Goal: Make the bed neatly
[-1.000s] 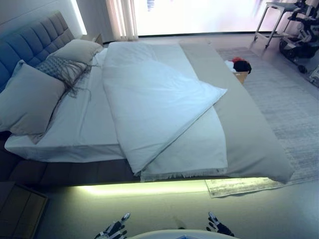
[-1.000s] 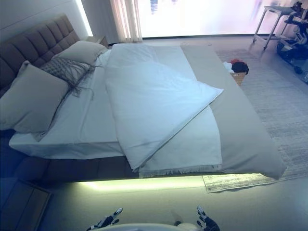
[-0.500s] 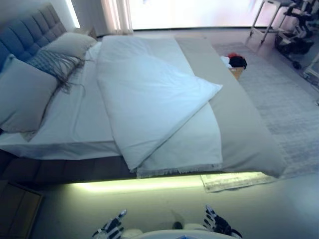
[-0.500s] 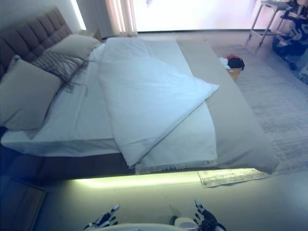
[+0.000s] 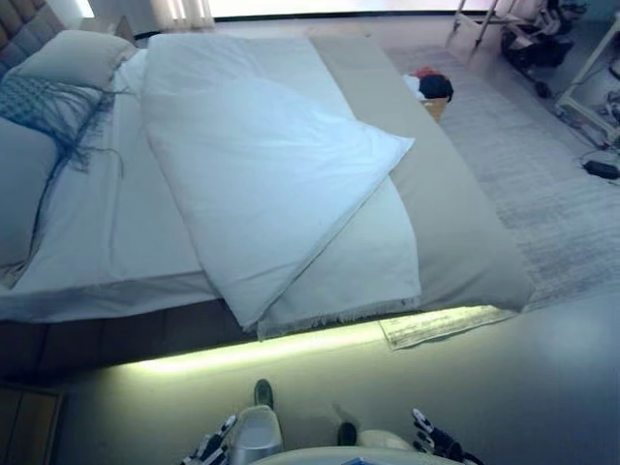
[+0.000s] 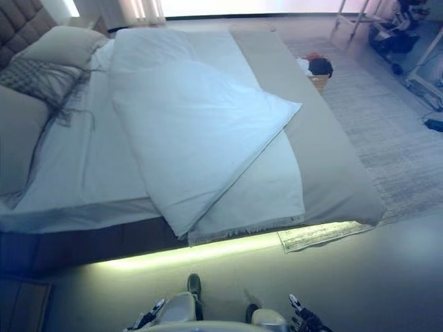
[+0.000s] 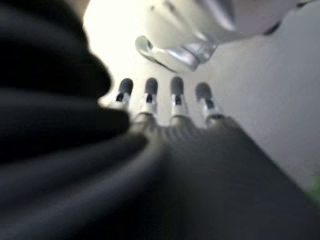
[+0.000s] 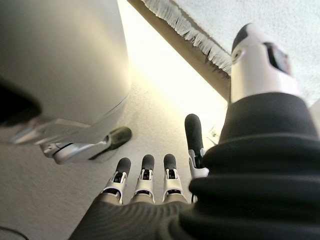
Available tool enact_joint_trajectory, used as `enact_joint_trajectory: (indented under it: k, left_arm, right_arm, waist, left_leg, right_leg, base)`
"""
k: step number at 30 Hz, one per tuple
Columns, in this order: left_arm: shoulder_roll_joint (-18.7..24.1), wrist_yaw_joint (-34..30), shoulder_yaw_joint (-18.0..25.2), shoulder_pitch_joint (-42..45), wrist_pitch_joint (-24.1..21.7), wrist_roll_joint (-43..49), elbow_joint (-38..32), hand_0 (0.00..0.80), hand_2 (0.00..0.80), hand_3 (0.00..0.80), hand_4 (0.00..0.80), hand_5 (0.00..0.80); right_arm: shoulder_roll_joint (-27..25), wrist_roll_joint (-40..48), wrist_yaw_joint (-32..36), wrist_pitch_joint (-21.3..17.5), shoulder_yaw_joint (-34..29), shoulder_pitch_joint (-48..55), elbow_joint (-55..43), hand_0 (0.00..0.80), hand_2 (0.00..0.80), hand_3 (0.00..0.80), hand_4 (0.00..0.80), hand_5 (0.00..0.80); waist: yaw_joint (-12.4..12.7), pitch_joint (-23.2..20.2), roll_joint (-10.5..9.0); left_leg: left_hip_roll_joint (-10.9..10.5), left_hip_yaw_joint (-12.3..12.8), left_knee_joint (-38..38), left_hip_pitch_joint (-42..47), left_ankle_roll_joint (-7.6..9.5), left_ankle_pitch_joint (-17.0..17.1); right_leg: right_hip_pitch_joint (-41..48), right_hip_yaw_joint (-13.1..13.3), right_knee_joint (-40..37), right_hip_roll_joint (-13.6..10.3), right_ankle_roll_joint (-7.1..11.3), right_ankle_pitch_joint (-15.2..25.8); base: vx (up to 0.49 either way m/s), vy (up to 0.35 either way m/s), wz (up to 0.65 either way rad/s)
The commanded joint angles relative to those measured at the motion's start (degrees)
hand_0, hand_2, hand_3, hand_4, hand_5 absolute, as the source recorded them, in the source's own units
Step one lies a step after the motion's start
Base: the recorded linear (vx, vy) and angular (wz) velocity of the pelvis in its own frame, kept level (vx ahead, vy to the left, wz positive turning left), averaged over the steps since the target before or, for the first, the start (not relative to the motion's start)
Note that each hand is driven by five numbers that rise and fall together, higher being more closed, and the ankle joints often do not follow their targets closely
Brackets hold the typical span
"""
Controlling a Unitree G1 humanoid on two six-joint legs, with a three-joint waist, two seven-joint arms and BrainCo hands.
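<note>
The bed (image 5: 116,223) lies ahead with a white duvet (image 5: 262,165) folded back diagonally, its corner (image 5: 402,147) pointing to the foot side. A beige blanket (image 5: 455,223) covers the right part. Pillows (image 6: 55,45) and a fringed grey throw (image 6: 38,76) lie at the head on the left. My left hand (image 5: 208,450) and right hand (image 5: 436,446) hang low at the bottom edge, well short of the bed. Both are open and empty, fingers (image 7: 150,95) straight in the left wrist view, fingers (image 8: 145,172) straight in the right wrist view.
A lit strip (image 5: 252,354) glows under the bed's near side. A rug (image 5: 542,194) lies on the right, with a basket of clothes (image 5: 431,89) by the bed. A metal stand (image 5: 475,15) and other equipment stand at the far right. A bedside table (image 5: 24,426) is at the lower left.
The whole view has shifted: the camera has tilted down and come nearer the bed. The bedding has not moved. Both hands stay low and open.
</note>
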Motion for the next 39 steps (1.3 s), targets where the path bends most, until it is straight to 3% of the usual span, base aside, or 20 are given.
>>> enact_joint_trajectory:
  k: [1,4,7,9,11,14,16,17,18,21,26,29,34,36,39]
  left_arm:
    - [-1.4,-0.3,-2.0,-0.6,0.0,3.1,-0.4,0.000,0.000,0.000,0.000,0.000]
    - [-0.9,-0.6,-2.4,-1.8,0.1,4.3,-0.5,0.000,0.000,0.000,0.000,0.000]
    - [-0.3,-1.1,-3.7,-2.9,1.0,5.7,-1.1,0.000,0.000,0.000,0.000,0.000]
    - [-0.1,-1.3,-4.2,-3.2,1.6,6.5,-1.3,0.000,0.000,0.000,0.000,0.000]
    - [0.2,-1.2,-5.0,-3.7,2.1,7.2,-1.3,0.000,0.000,0.000,0.000,0.000]
    - [0.4,-1.8,-6.0,-4.7,2.2,6.2,-2.2,0.000,0.000,0.000,0.000,0.000]
    - [0.5,-2.4,-6.8,-6.0,1.8,5.5,-3.2,0.000,0.000,0.000,0.000,0.000]
    - [0.6,-2.7,-7.8,-7.4,1.2,4.9,-3.4,0.000,0.000,0.000,0.000,0.000]
    - [0.6,-2.0,-8.3,-8.0,1.2,4.7,-3.5,0.000,0.000,0.000,0.000,0.000]
    - [-0.2,-0.6,-8.0,-7.5,1.6,4.2,-3.9,0.000,0.000,0.000,0.000,0.000]
    - [-0.8,-1.2,-9.2,-7.7,1.5,4.9,-3.2,0.000,0.000,0.000,0.000,0.000]
    - [-0.6,-1.6,-9.8,-8.3,1.1,4.5,-2.3,0.000,0.000,0.000,0.000,0.000]
    - [1.9,-4.2,-10.0,-9.8,0.4,2.8,-1.6,0.000,0.000,0.000,0.000,0.000]
    - [2.8,-5.2,-10.1,-10.5,0.8,1.5,-1.6,0.000,0.000,0.000,0.000,0.000]
    - [3.4,-6.2,-9.5,-11.2,1.1,-2.2,-2.0,0.000,0.000,0.000,0.000,0.000]
  right_arm:
    - [-0.1,0.7,1.8,-1.1,-1.2,-2.1,-1.5,0.000,0.000,0.000,0.000,0.000]
    - [0.6,2.4,1.2,-0.7,-0.7,-2.8,-2.7,0.000,0.000,0.000,0.000,0.000]
    - [0.8,3.0,-0.7,-1.1,-0.8,-2.9,-2.8,0.000,0.000,0.000,0.000,0.000]
    - [0.6,4.3,-1.5,-1.6,-1.4,-2.8,-2.7,0.000,0.000,0.000,0.000,0.000]
    - [0.1,5.4,-1.6,-2.1,-2.1,-2.4,-2.7,0.000,0.000,0.000,0.000,0.000]
    - [-1.0,6.4,-1.2,-2.8,-1.3,-3.4,-2.9,0.000,0.000,0.000,0.000,0.000]
    - [-1.6,8.6,-0.8,-4.3,-0.5,-5.3,-4.0,0.000,0.000,0.000,0.000,0.000]
    - [-1.8,10.4,-2.1,-5.9,0.1,-7.3,-5.0,0.000,0.000,0.000,0.000,0.000]
    - [-1.8,11.1,-2.3,-6.1,0.3,-8.3,-5.7,0.000,0.000,0.000,0.000,0.000]
    - [-1.4,11.4,-0.7,-6.9,0.3,-10.0,-7.9,0.000,0.000,0.000,0.000,0.000]
    - [-2.2,19.8,2.2,-11.0,0.0,-14.3,-11.7,0.000,0.000,0.000,0.000,0.000]
    - [-3.1,15.1,-4.1,-15.0,0.2,-19.0,-13.0,0.000,0.000,0.000,0.000,0.000]
    - [-9.2,19.2,-8.4,-4.7,-0.2,-31.5,-14.2,0.000,0.000,0.000,0.000,0.000]
    - [-11.6,18.9,-7.9,-1.9,-0.3,-35.2,-12.5,0.000,0.000,0.000,0.000,0.000]
    - [-14.5,18.9,-9.1,2.5,0.5,-39.5,-11.2,0.000,0.000,0.000,0.000,0.000]
  waist:
    - [2.0,-4.6,1.26]
    - [2.1,-5.8,0.97]
    - [1.8,-7.2,0.31]
    - [1.2,-7.3,1.09]
    - [-0.4,-6.4,1.87]
    - [-2.4,-4.0,3.41]
    - [-3.6,-1.6,3.00]
    - [-4.7,0.4,2.32]
    - [-4.9,1.0,1.79]
    - [-3.7,1.9,0.38]
    - [-2.1,3.8,0.49]
    - [-1.2,4.9,0.94]
    - [0.6,7.3,1.73]
    - [1.5,8.1,2.33]
    - [2.4,9.1,2.75]
  left_leg:
    - [0.2,-2.2,-0.3,-6.7,-0.78,2.2]
    - [-1.1,-1.4,2.7,-8.4,0.65,0.6]
    - [-4.3,-1.3,2.5,-7.2,3.92,-1.5]
    - [-4.3,-1.3,2.2,-6.1,4.45,-2.2]
    - [-4.5,-1.8,1.0,-3.3,4.45,-2.5]
    - [-3.9,-2.9,0.7,-0.4,3.02,-3.2]
    - [-4.4,-4.3,3.9,-1.6,3.14,-5.7]
    - [-4.5,-5.2,8.4,-4.6,3.77,-8.2]
    - [-4.3,-4.6,12.2,-7.7,4.17,-9.1]
    - [-3.2,-3.7,19.4,-11.8,3.58,-11.1]
    - [-3.4,-6.1,20.8,-14.4,3.20,-11.4]
    - [-4.1,-7.0,22.6,-16.5,2.96,-12.0]
    - [-4.7,-7.8,30.1,-22.9,2.96,-15.3]
    - [-4.7,-8.2,34.3,-25.4,2.91,-18.4]
    - [-4.6,-8.4,39.1,-29.3,3.28,-20.1]
  right_leg:
    - [8.2,-2.7,3.3,-0.7,2.93,-3.4]
    - [7.6,-3.1,6.7,-2.1,3.67,-1.7]
    - [2.8,-3.4,19.8,-5.3,5.92,7.8]
    - [-1.7,-2.7,24.4,-4.7,5.55,9.6]
    - [-8.2,-3.3,25.0,-3.7,4.11,8.5]
    - [-17.8,-4.0,15.8,-2.3,2.27,7.2]
    - [-25.0,-2.3,11.9,-2.5,2.71,10.2]
    - [-29.2,0.5,11.9,-1.6,2.93,11.0]
    - [-29.6,1.6,13.0,-1.2,2.46,9.9]
    - [-28.0,-0.6,14.7,-2.5,2.27,7.9]
    - [-29.7,-2.7,16.6,-2.9,1.54,6.9]
    - [-31.8,-4.1,19.2,-3.8,1.23,6.0]
    - [-37.2,-5.0,26.6,-5.0,-0.27,2.9]
    - [-39.4,-4.8,30.8,-5.2,-0.26,0.2]
    - [-42.8,-4.8,35.6,-5.5,-1.05,-1.6]
  base:
    - [0.318,0.231,0.07]
    - [0.260,0.203,0.27]
    - [0.271,0.210,0.05]
    - [0.233,0.136,0.07]
    - [0.263,0.060,0.17]
    - [0.063,-0.091,0.35]
    - [-0.146,-0.160,0.14]
    - [-0.207,-0.173,0.33]
    - [-0.150,-0.173,0.68]
    - [0.043,-0.160,1.04]
    - [0.039,-0.075,0.14]
    - [0.000,0.000,-0.03]
    - [-0.021,0.003,0.20]
    - [0.054,-0.009,0.19]
    - [0.020,-0.004,0.14]
